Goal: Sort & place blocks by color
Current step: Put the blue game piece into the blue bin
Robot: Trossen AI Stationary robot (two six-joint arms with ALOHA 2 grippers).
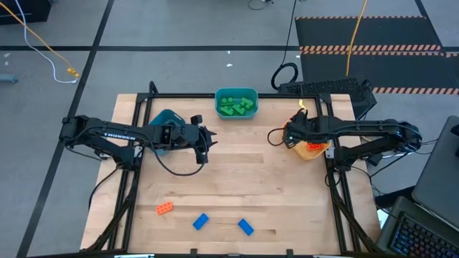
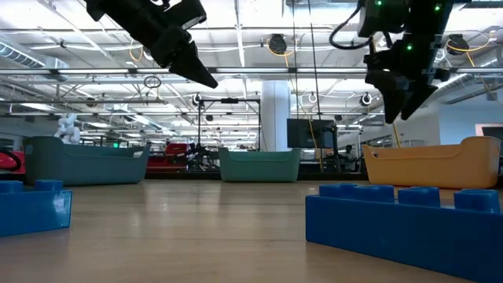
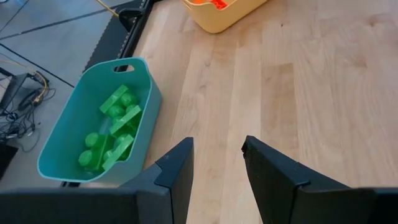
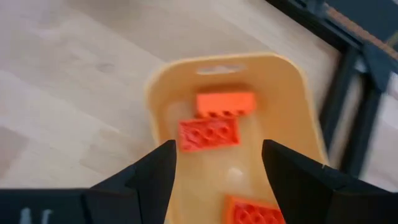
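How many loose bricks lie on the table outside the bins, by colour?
Orange brick: 1
Blue bricks: 2
Green bricks: 0 loose; those that show are in the teal bin
Total loose: 3

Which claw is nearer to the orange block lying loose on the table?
The left claw. It hangs over the table's middle left, with the orange block toward the front edge. The right claw is across the table, above the yellow bin.
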